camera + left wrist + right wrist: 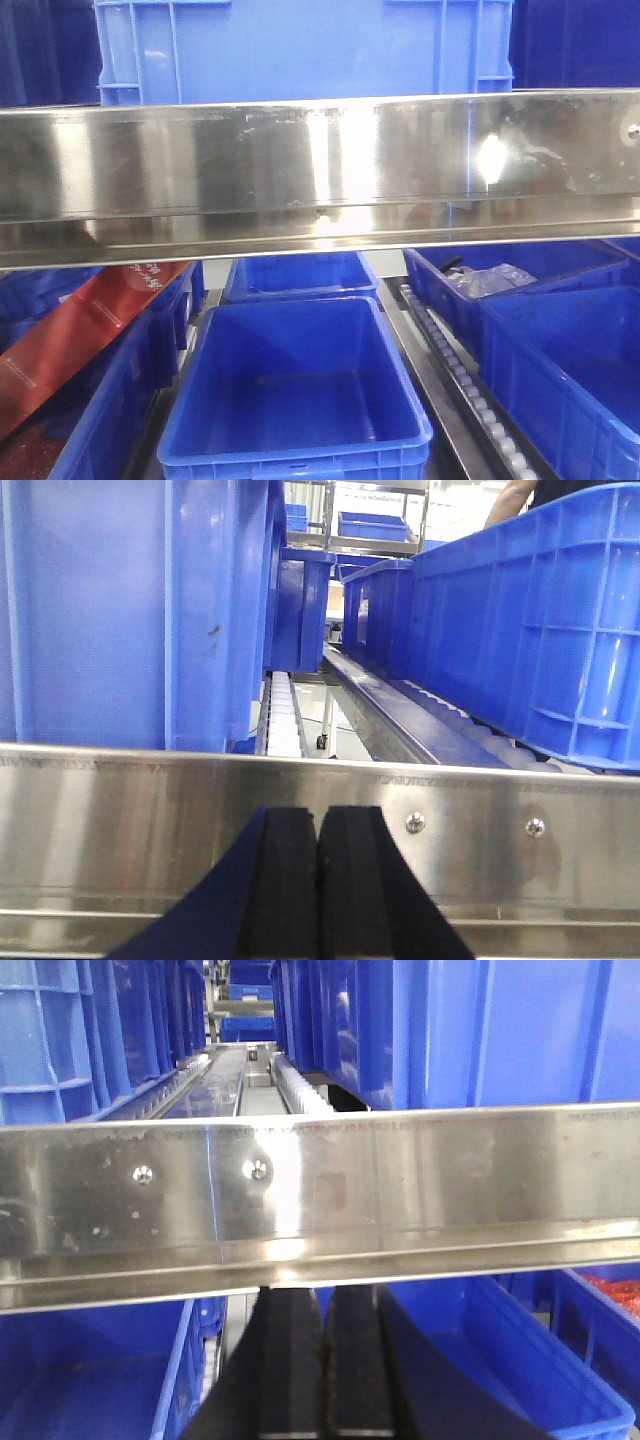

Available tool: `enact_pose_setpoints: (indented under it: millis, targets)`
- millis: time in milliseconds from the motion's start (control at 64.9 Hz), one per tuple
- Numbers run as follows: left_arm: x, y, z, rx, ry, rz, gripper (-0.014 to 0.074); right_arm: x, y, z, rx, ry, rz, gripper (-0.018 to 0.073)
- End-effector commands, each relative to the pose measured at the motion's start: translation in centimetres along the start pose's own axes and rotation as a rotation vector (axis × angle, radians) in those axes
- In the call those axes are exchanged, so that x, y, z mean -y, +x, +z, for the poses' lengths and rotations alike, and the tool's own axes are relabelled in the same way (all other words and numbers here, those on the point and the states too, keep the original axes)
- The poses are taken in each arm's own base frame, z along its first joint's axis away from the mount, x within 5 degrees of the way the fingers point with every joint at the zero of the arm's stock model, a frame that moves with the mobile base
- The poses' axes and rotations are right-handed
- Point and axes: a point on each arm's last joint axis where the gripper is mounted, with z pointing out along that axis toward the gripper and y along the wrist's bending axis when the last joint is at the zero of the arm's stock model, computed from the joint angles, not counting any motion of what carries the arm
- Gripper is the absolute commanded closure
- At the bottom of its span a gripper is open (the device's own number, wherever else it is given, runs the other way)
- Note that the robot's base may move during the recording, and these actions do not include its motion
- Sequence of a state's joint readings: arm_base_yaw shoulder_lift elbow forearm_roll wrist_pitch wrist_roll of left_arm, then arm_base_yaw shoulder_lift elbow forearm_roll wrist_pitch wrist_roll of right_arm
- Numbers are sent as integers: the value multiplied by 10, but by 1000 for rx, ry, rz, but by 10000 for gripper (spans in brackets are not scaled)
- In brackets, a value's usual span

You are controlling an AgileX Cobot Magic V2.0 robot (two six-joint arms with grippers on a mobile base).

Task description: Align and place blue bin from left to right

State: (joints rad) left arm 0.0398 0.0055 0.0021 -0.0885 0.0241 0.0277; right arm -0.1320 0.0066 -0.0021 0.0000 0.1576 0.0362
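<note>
The blue bin [300, 50] stands on the upper level behind the steel rail [320, 165], its ribbed corners showing above it. In the left wrist view the bin's flat wall [100, 610] fills the upper left, beyond the rail [150, 810]. My left gripper [318, 820] is shut with its black pads together and nothing between them, just in front of the rail. In the right wrist view the bin [480, 1030] rises at the upper right behind the rail [400, 1180]. My right gripper [322, 1300] is shut and empty, its tips just under the rail.
A ribbed blue crate [520, 630] sits on a roller track [285, 715] to the right of the bin; another [60, 1040] stands left. Below the rail lie open blue tubs [295, 385], one with a red package [80, 330], one with a plastic bag [490, 280].
</note>
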Motion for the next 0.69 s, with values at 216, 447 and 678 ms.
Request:
enact_pose_setpoints:
  millis: [216,447,678]
  targets:
    - [0,-3,-1,25,-2,-1,707,0,-3,0,47,1,2,629]
    - [0,-3,-1,25,-2,-1,707,0,-3,0,47,1,2,629]
    - [0,-3,-1,25,-2,-1,707,0,-3,0,47,1,2,629]
